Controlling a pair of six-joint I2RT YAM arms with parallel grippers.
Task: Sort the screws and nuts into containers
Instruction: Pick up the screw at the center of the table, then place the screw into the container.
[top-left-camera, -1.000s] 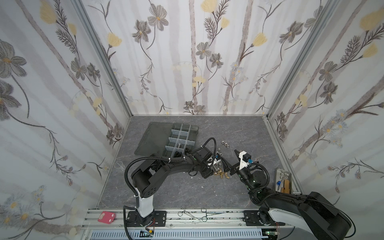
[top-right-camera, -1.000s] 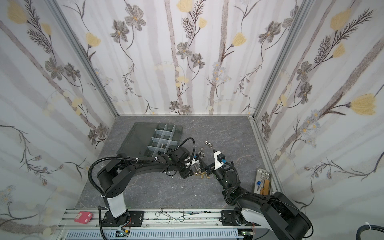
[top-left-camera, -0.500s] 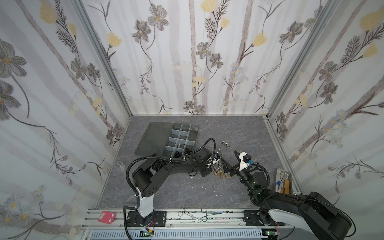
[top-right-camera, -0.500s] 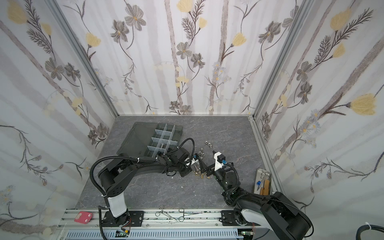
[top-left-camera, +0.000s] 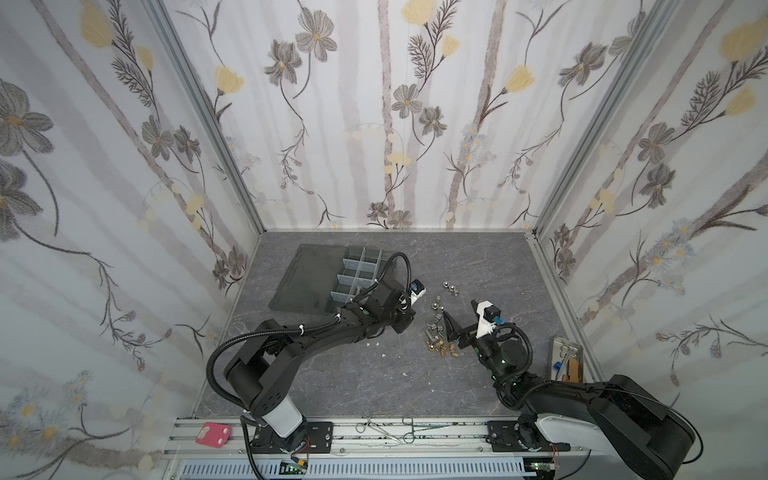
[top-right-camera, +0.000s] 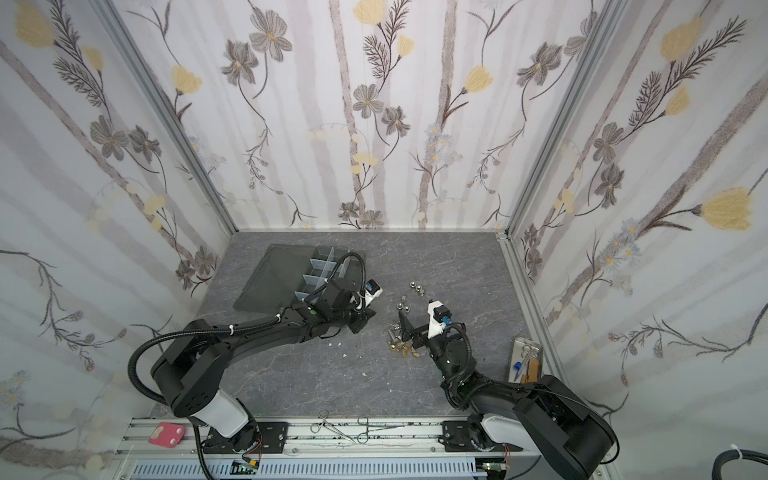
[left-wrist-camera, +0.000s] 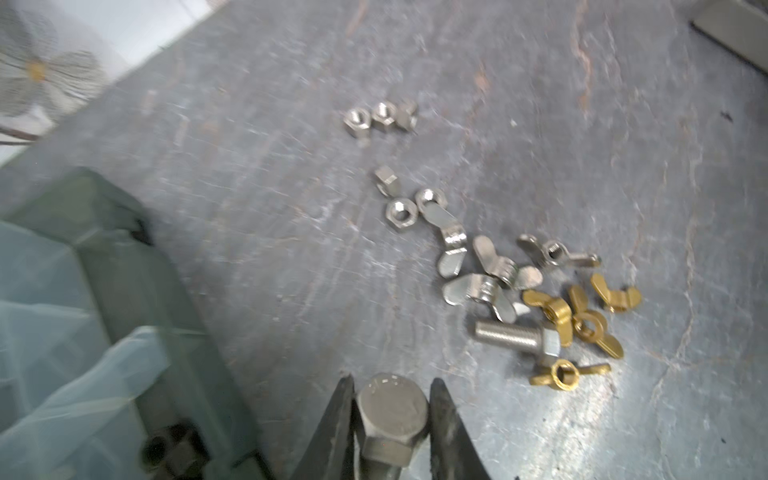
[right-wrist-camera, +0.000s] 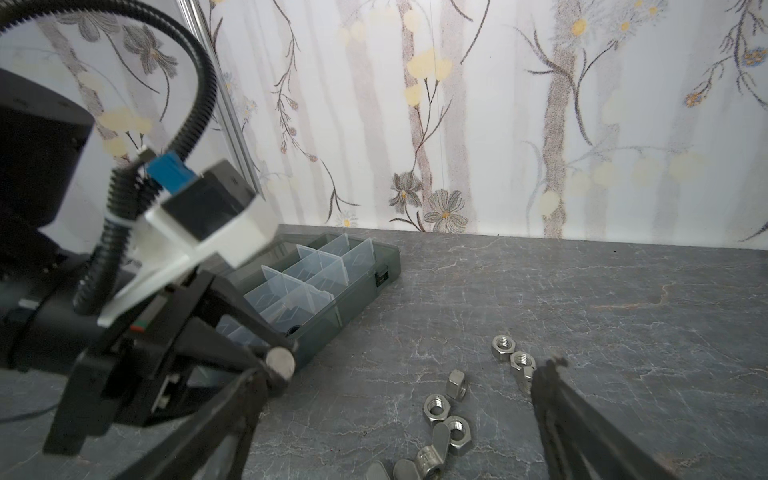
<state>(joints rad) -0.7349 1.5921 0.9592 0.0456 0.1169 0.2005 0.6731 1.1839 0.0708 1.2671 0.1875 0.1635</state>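
I work in a robot test booth, a small lab box. Tall walls (top-left-camera: 374, 124) stand close around me. They are covered in flower paper, and shiny metal posts (top-left-camera: 208, 120) stand in the corners. The bottom is a flat grey surface (top-left-camera: 465, 257) that looks like stone. My left arm (top-left-camera: 316, 338) and right arm (top-left-camera: 573, 399) are black. Both are bolted to a metal rail (top-left-camera: 453, 440) at the front, and a ribbed cable (top-left-camera: 397, 266) loops out. Work things lie about: small nuts (top-left-camera: 451, 288), a grey box (top-left-camera: 358, 266) with little cells and a metal tray (top-left-camera: 568, 340) with tools. Scissor-like clamps (top-left-camera: 384, 430) and a red pad (top-left-camera: 215, 433) sit on the rail.
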